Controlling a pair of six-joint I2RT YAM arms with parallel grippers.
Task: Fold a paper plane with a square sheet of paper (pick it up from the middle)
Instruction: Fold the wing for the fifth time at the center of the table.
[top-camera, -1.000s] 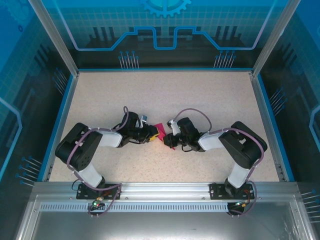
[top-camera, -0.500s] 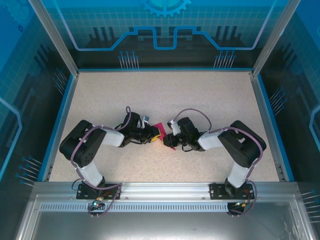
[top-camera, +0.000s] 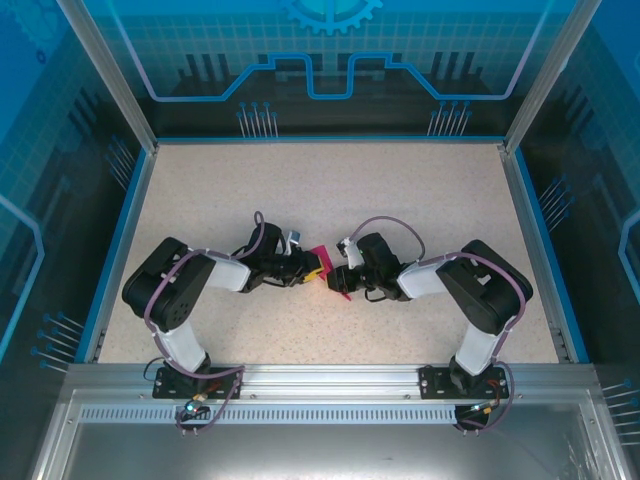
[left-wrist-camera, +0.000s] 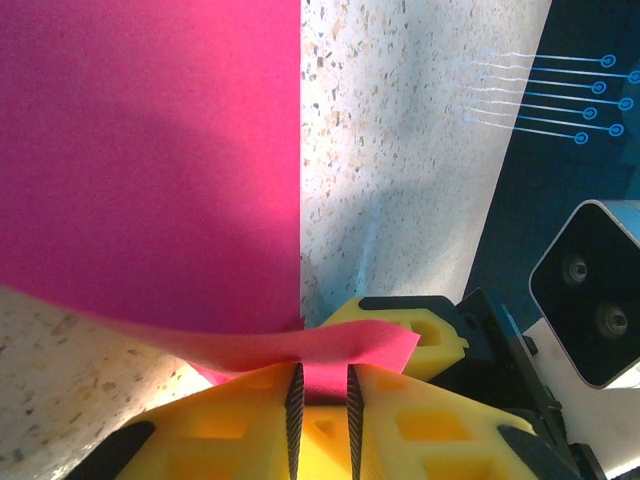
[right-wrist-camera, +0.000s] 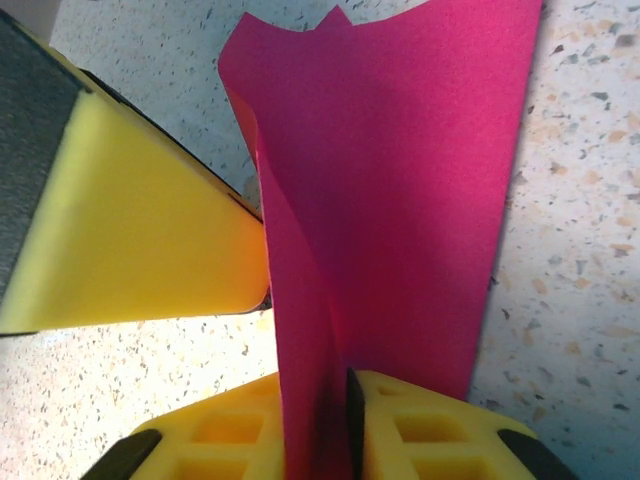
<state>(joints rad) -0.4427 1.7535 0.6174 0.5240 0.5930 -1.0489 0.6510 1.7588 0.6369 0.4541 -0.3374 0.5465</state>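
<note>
Your top view: paper (top-camera: 320, 254) small at frame centre, between arms. Your wrist views, close up: left gripper (left-wrist-camera: 320, 388) pinches paper edge; right gripper (right-wrist-camera: 320, 410) clamps creased part.

This is looking like a robotics lab cell: aluminium posts (top-camera: 108, 75) and blue printed panels (top-camera: 330, 60) are enclosing a speckled table (top-camera: 330, 190)

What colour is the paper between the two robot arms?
Bright magenta-pink all over, no pattern. The paper shows best in the right wrist view.
</note>
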